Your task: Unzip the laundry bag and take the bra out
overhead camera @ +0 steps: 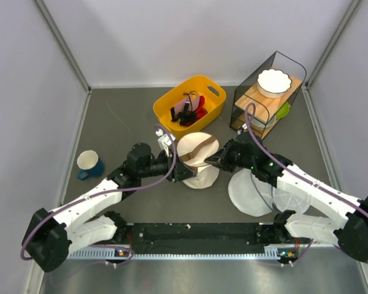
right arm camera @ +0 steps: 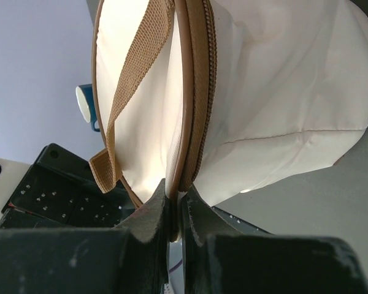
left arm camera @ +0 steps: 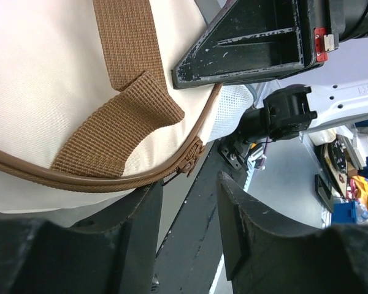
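Observation:
The laundry bag (overhead camera: 198, 159) is a cream canvas drum with a brown strap (left arm camera: 127, 104), held between my two grippers. Its brown zipper band (right arm camera: 199, 92) looks shut. My right gripper (right arm camera: 176, 199) is shut on the bag's rim beside that band, seen from above at the right gripper (overhead camera: 212, 160). My left gripper (left arm camera: 189, 191) is open with nothing between its fingers. The brown zipper pull (left arm camera: 190, 163) hangs just above its left fingertip, apart from it. From above, the left gripper (overhead camera: 183, 171) sits at the bag's left side. The bra is hidden.
A yellow basket (overhead camera: 218, 97) with black and red items stands behind the bag. A wire rack (overhead camera: 267, 92) at the back right carries a white bowl (overhead camera: 274, 81). A blue and white cup (overhead camera: 89, 164) stands left. White mesh pouches (overhead camera: 251, 195) lie under the right arm.

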Controlling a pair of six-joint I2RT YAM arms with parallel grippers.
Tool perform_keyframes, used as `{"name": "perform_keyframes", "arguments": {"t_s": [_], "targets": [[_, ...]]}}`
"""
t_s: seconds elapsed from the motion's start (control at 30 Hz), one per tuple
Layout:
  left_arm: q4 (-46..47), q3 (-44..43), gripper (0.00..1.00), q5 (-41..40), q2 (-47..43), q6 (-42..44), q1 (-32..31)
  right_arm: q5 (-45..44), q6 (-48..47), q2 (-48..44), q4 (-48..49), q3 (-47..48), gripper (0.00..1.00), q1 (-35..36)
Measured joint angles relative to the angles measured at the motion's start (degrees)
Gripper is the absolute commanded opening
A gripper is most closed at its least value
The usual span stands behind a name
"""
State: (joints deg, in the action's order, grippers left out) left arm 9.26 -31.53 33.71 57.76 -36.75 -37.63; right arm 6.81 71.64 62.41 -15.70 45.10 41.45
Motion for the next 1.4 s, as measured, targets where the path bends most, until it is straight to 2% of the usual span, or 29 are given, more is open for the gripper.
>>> {"name": "perform_keyframes", "arguments": {"t_s": [0.1,0.2,0.23,0.27,0.3,0.63,0.87,1.07,1.27,1.4], "targets": [[0.76,0.13,0.38,-0.09,-0.04,-0.87,0.0,0.0,0.0,0.0,0.02,0.0,0.0,0.0],[0.66,0.13,0.25,-0.39,-0.52,-0.81,0.0,0.0,0.0,0.0,0.04,0.0,0.0,0.0],[0.59,0.13,0.18,-0.59,-0.7,-0.7,0.0,0.04,0.0,0.0,0.04,0.0,0.0,0.0],[0.39,0.11,0.05,-0.94,-0.87,-0.5,0.0,0.09,0.0,0.0,0.04,0.0,0.0,0.0],[0.07,0.11,0.0,-1.44,-0.98,-0.31,0.0,0.13,0.0,0.0,0.04,0.0,0.0,0.0],[-6.84,-1.51,0.0,-6.78,-1.49,1.88,-0.35,-0.2,-0.02,0.0,0.07,-0.15,0.0,0.0],[-15.56,-2.78,0.0,-16.7,-4.33,2.58,-0.35,0.24,-1.29,-0.63,0.15,-1.57,0.0,-0.02],[-18.45,-3.3,0.0,-22.75,-5.49,3.76,0.98,4.31,-8.04,-1.97,-2.62,-1.57,0.0,-1.84],[-18.49,-6.21,0.0,-22.16,-2.69,3.78,1.95,9.97,-15.34,-2.36,-5.64,-0.5,0.0,-4.59],[-20.17,-8.63,0.0,-20.46,0.48,3.91,2.47,13.68,-22.34,1.27,-8.46,2.75,0.0,-6.01]]}}
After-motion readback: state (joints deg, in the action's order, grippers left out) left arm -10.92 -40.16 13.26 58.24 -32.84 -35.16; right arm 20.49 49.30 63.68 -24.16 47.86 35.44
